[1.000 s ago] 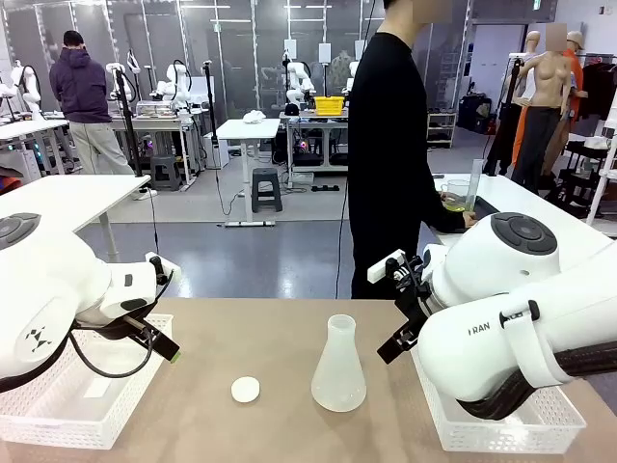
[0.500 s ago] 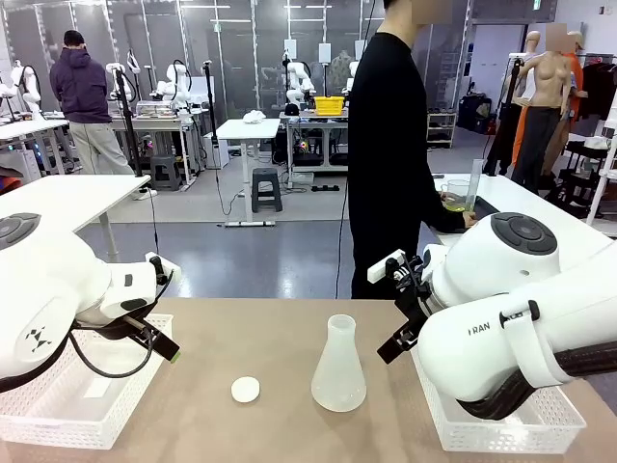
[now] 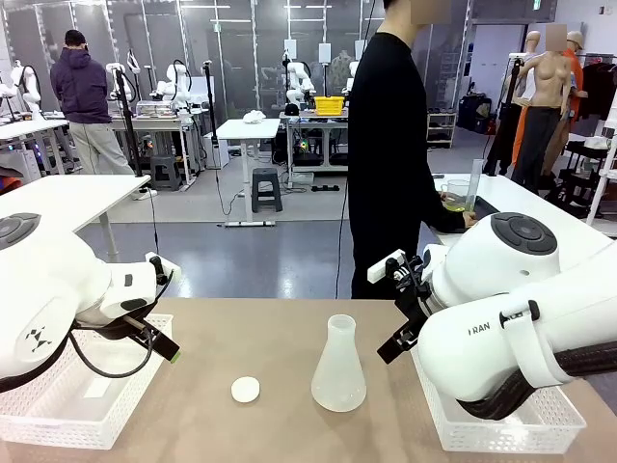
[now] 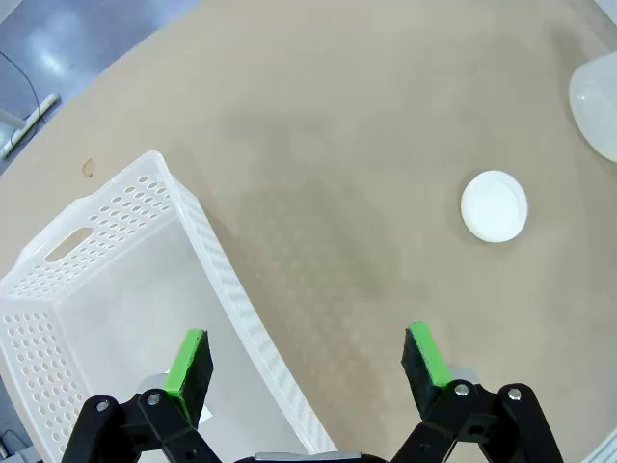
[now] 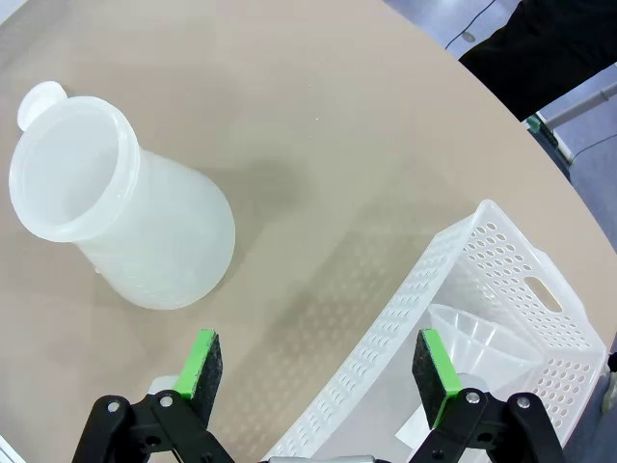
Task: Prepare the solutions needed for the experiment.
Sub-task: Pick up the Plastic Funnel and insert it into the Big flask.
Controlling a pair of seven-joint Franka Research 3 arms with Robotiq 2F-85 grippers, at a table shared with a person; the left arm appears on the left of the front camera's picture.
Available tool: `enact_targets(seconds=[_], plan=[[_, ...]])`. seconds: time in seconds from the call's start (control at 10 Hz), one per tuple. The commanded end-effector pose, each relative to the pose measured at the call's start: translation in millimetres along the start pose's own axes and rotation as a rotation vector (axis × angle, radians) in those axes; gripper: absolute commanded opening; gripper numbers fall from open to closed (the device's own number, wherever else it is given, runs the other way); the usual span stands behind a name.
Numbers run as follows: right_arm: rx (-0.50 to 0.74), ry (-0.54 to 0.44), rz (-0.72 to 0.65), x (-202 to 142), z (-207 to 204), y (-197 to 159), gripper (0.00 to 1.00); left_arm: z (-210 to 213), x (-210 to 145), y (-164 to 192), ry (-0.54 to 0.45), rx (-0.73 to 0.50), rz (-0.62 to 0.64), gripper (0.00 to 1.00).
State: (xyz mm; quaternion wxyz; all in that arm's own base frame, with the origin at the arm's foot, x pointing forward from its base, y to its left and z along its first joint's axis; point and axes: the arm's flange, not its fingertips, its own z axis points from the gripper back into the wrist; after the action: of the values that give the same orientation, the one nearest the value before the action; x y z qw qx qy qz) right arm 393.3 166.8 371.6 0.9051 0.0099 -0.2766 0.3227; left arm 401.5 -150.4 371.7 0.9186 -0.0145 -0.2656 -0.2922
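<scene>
While right claw (image 5: pixel 316 355) wide, basketed funnel (image 5: pixel 479 340)

The one piece of print that can be read is "FRAN", in black capitals on the white shell of the right arm (image 3: pixel 511 338), lower right of the front view. No further letters can be made out beside it. The left arm (image 3: pixel 43 309), at the lower left, carries a small black emblem (image 3: pixel 37 339) with no letters. White sheets (image 3: pixel 289 48) on posts in the upper middle background are too small to read.
</scene>
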Motion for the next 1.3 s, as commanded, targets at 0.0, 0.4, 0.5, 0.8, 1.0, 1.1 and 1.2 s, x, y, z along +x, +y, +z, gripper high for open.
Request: enact_targets(seconds=[0.0,0.4,0.5,0.8,1.0,1.1,1.2], plan=[[0.000,0.000,-0.002,0.0,0.0,-0.1,1.00,0.0,0.0,0.1,0.000,0.000,0.000,1.00],[-0.086,-0.042,-0.008,15.8,45.5,-2.2,1.00,36.7,8.5,5.0,-0.028,0.093,-0.009,1.00],[-0.112,-0.050,-0.028,21.6,61.8,-1.1,1.00,47.0,7.1,2.7,-0.019,0.114,-0.010,1.00],[-0.150,-0.081,-0.038,31.2,94.2,9.7,1.00,70.8,0.8,-2.8,-0.049,0.047,0.002,1.00],[-0.131,-0.092,-0.009,28.2,95.7,-3.0,1.00,64.0,16.6,7.8,-0.056,0.081,-0.021,1.00],[-0.131,-0.092,-0.009,28.2,95.7,-3.0,1.00,64.0,16.6,7.8,-0.056,0.081,-0.021,1.00],[-0.131,-0.092,-0.009,28.2,95.7,-3.0,1.00,64.0,16.6,7.8,-0.056,0.081,-0.021,1.00]])
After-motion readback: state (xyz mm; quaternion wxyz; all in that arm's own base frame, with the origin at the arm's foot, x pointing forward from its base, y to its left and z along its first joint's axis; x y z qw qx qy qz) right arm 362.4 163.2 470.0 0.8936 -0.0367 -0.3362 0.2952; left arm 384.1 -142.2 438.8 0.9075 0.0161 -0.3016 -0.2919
